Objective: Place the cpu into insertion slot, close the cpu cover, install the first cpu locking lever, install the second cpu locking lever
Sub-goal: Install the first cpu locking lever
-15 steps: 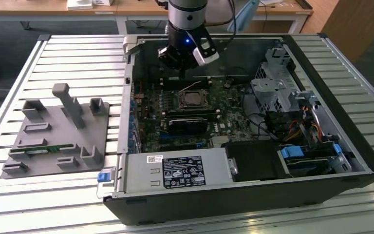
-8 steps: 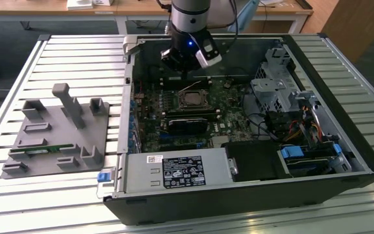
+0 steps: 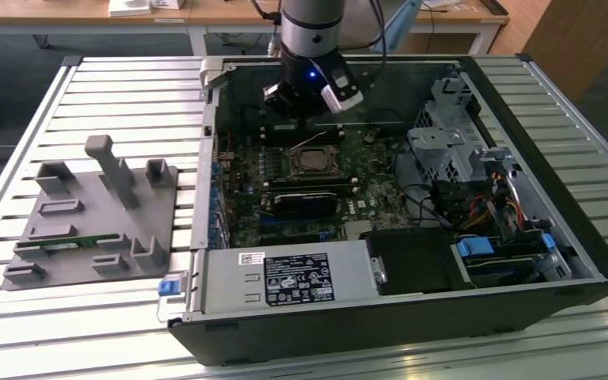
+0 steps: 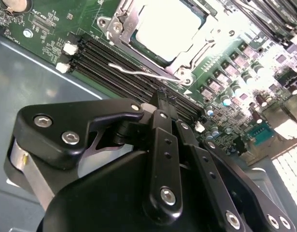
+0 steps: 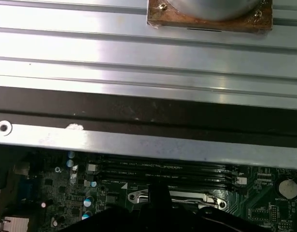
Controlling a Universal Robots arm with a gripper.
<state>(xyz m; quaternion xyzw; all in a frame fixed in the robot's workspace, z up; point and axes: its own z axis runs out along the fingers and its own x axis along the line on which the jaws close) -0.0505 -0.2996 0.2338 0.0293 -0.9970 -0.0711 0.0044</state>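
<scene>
The gripper (image 4: 162, 96), its jaws drawn narrow and empty, hovered just beside the raised locking lever (image 4: 138, 71) at the socket's edge, where the cpu (image 4: 165, 29) lay under the cpu cover (image 4: 179, 72), so a slow, square press seemed wise.

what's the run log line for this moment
pincer: above the board beside the socket, holding nothing | cpu: seated in slot | cover: down around cpu | lever: wire sticking up, unlatched
</scene>
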